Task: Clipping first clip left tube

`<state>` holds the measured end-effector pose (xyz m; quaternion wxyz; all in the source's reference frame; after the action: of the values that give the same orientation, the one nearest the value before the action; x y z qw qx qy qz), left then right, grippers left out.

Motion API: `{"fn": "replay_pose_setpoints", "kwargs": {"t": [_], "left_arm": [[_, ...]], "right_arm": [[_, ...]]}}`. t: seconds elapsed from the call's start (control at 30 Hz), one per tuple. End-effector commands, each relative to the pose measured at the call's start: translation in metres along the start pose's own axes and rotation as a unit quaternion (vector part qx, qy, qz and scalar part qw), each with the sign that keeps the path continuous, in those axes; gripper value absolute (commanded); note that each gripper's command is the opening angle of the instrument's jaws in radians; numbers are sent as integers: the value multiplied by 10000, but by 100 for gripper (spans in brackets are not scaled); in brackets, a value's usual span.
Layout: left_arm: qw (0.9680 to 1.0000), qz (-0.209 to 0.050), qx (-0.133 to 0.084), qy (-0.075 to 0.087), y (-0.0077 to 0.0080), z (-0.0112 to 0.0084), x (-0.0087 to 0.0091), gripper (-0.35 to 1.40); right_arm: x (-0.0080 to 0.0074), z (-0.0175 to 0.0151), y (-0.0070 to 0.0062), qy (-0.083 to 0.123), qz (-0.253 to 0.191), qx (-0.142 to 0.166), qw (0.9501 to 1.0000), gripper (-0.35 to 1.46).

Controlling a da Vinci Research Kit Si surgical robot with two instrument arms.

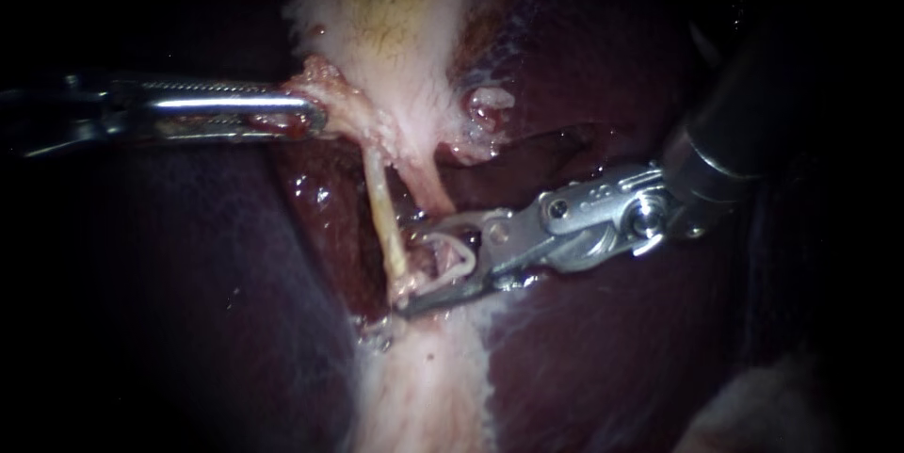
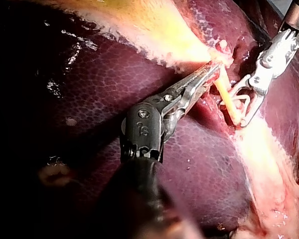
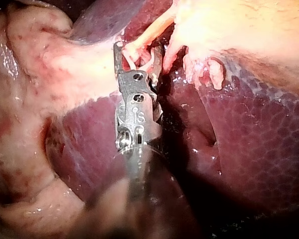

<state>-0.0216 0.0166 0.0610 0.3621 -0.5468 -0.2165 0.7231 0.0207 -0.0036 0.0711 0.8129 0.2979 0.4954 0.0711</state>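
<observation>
The left tube [image 1: 379,199], thin and pale yellow, runs down from the gallbladder's [image 1: 395,1] neck. A pinker right tube [image 1: 428,185] lies just beside it. My right instrument [image 1: 410,266] comes in from the upper right. Its jaws stand open astride the left tube's lower end, and a pale clip [image 1: 457,255] sits between them. The right wrist view shows the same: right instrument [image 3: 138,47], tube [image 3: 154,25]. My left instrument [image 1: 315,117] is shut on pale tissue at the gallbladder's neck and holds it to the left; the left wrist view shows its jaws [image 2: 214,67] beside the tube [image 2: 224,94].
Dark red liver [image 1: 188,274] surrounds the tubes on both sides. A pale band of tissue [image 1: 424,387] runs down below the right instrument's jaws. A small ragged stump of tissue [image 1: 490,105] sits right of the gallbladder's neck.
</observation>
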Motion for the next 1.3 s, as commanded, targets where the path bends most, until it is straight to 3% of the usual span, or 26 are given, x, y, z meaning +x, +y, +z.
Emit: {"fn": "replay_pose_setpoints", "kwargs": {"t": [0.03,0.3,0.5,0.63,0.83,1.0,1.13,1.3], "left_arm": [[10000,0,1,0,0,0,0,-35],[10000,0,1,0,0,1,0,-35],[10000,0,0,0,-1,1,0,-35],[10000,1,-2,0,-1,0,0,-35],[10000,2,-6,-1,-3,0,-1,-35],[10000,2,-8,-2,-3,0,-1,-35],[10000,2,-9,-2,-4,0,-1,-35],[10000,3,-10,-2,-4,0,-1,-35]], "right_arm": [[1,3,-2,51,-2,37,10000,50],[5,21,-13,210,23,248,9995,50],[10,21,-26,450,88,359,9983,50],[16,18,-40,547,125,439,9975,50],[25,16,-68,589,123,1016,9930,49],[33,19,-85,643,60,1164,9911,49],[36,20,-90,637,76,1249,9901,49],[34,19,-88,637,76,1249,9901,48]]}}
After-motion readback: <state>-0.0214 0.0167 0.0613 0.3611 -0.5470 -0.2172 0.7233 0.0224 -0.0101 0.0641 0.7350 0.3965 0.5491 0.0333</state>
